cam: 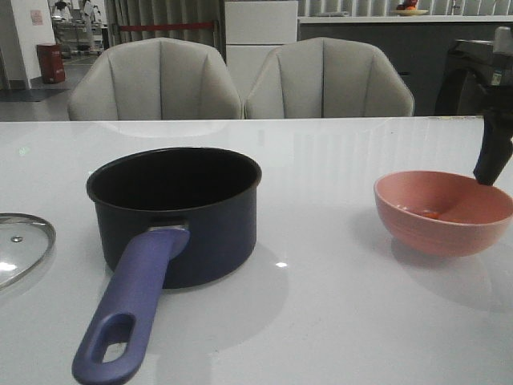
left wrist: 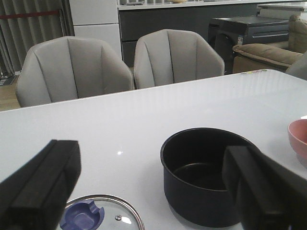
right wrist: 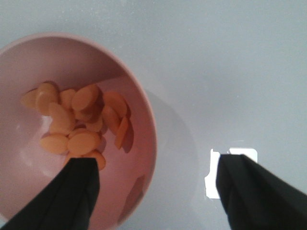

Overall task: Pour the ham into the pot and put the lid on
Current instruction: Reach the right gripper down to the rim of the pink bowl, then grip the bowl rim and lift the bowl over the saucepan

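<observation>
pink bowl (cam: 443, 212) stands on the white table (cam: 337, 305) at the right of the front view, holding the ham (right wrist: 79, 124), a heap of small orange oval slices seen from my right wrist. my right gripper (right wrist: 156, 191) hangs over the bowl's rim, jaws spread wide, one finger (right wrist: 72, 194) above the bowl's inside and the other outside it; nothing is held. navy pot (cam: 178, 210) sits left of centre, black inside, nothing visible in it, its blue-purple handle (cam: 128, 309) pointing toward the near edge. glass lid (left wrist: 101, 213) lies flat on the table beside the pot, knob up. my left gripper (left wrist: 153, 191) hovers wide open above lid and pot, holding nothing.
</observation>
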Controlling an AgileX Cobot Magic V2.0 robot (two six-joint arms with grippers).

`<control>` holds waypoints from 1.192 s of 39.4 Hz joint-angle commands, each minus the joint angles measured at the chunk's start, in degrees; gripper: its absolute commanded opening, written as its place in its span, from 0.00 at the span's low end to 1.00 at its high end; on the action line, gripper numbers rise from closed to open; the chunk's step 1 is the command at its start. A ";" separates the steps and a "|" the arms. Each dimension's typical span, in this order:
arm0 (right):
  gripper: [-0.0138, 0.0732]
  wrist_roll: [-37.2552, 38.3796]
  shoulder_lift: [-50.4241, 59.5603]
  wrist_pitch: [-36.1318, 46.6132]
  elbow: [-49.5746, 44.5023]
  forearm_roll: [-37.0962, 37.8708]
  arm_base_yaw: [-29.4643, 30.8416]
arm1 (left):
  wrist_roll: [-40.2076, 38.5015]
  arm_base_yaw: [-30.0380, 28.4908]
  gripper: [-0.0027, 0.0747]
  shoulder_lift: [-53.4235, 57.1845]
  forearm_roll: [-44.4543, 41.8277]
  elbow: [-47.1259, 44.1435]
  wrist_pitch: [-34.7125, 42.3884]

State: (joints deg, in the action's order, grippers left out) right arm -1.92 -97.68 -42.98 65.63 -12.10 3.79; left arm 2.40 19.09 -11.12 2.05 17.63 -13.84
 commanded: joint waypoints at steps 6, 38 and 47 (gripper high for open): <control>0.81 -4.53 -4.05 2.40 4.65 -1.54 0.46 | -0.05 0.50 0.86 -0.58 0.14 1.49 4.65; 0.32 -15.48 5.63 7.51 6.61 -6.53 -5.66 | -0.05 0.50 0.86 -0.58 0.14 1.49 4.65; 0.32 -15.70 9.68 8.16 7.83 -5.77 -16.07 | -0.05 0.50 0.86 -0.58 0.14 1.49 4.65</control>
State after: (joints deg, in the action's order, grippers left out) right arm -16.82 -91.28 -37.14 70.81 -17.65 -9.47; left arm 2.40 19.09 -11.12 2.05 17.63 -13.84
